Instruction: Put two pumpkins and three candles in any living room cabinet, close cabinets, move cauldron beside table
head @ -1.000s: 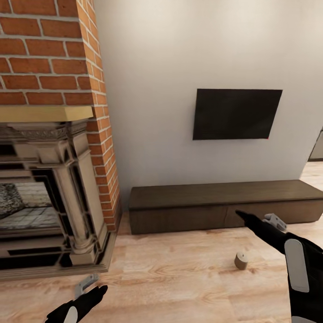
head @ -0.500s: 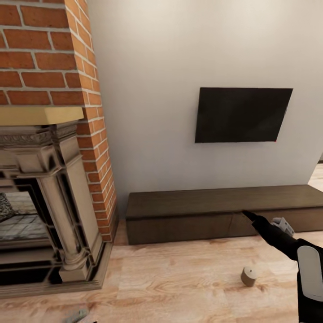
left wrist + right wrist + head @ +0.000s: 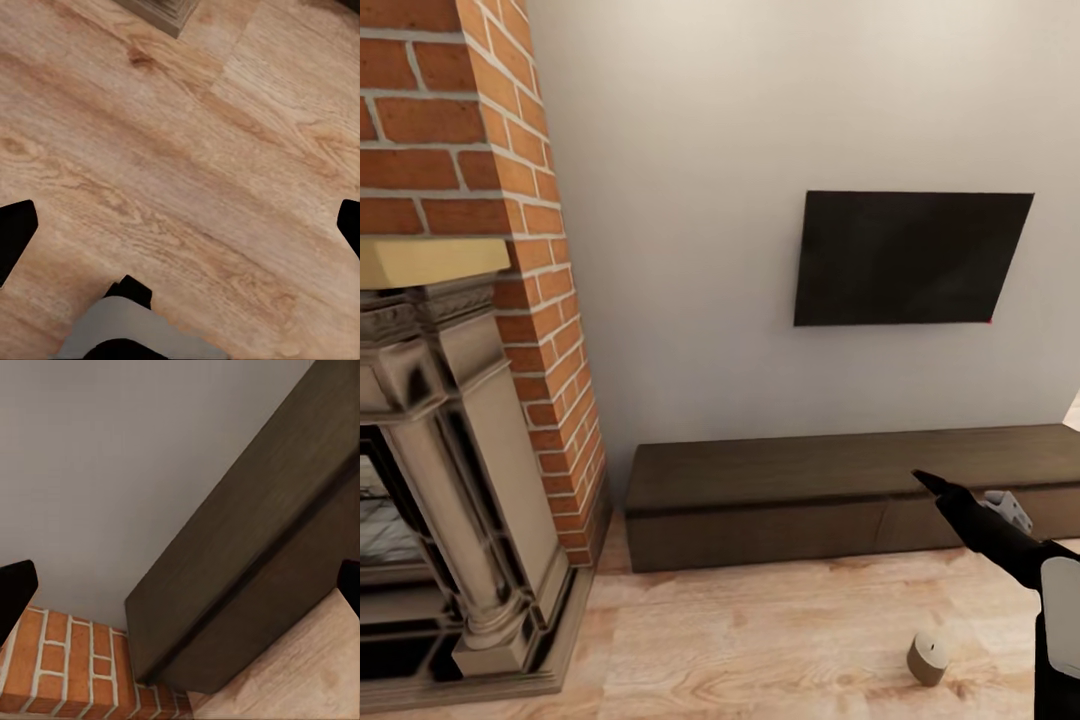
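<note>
The long low dark-brown cabinet [image 3: 810, 490] stands against the white wall with its drawer fronts flush and closed. It also appears close up in the right wrist view [image 3: 255, 555]. One stubby grey-olive candle [image 3: 928, 657] sits upright on the wood floor in front of the cabinet's right part. My right gripper [image 3: 968, 492] hovers above and just beyond the candle, pointing toward the cabinet front; its fingers are spread wide [image 3: 180, 585] and hold nothing. My left gripper [image 3: 180, 229] is open over bare floor planks.
A brick fireplace [image 3: 460, 400] with a stone surround fills the left side, its base reaching onto the floor [image 3: 161, 11]. A dark TV [image 3: 905, 258] hangs on the wall above the cabinet. Open wood floor [image 3: 760, 640] lies between the fireplace and the candle.
The whole picture has shifted: the camera has moved closer, so fireplace, cabinet and candle sit differently. My left gripper has dropped out of the head view. The right arm sits slightly further right and lower in the view.
</note>
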